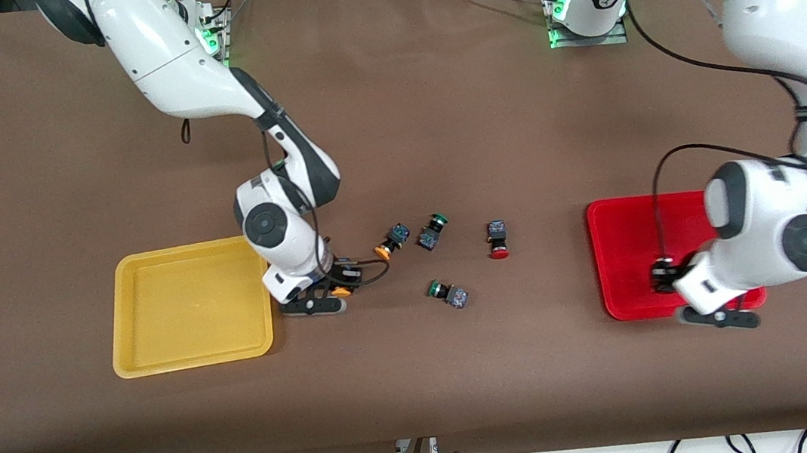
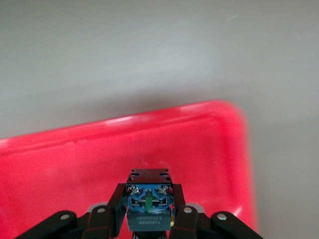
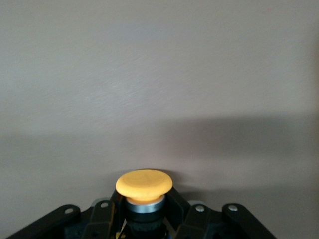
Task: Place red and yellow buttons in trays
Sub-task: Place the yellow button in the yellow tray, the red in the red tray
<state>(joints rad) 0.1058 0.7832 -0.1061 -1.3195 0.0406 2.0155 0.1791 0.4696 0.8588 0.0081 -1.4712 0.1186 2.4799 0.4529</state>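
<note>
The yellow tray (image 1: 188, 306) and red tray (image 1: 624, 262) wait on the counter (image 1: 436, 116). Right tool (image 1: 335, 289) pinches a yellow-capped button (image 3: 144, 185) beside its tray — left tool (image 1: 663, 274) grips a button (image 2: 148, 201) over red.

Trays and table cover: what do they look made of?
Red tray and yellow tray: likely moulded plastic, semi-gloss; uniform colour, rounded corners, raised rims, and the left wrist view shows soft highlights along the red rim. Table cover: matte brown sheet, maybe paper or fabric; no glare, exact material unclear.
</note>
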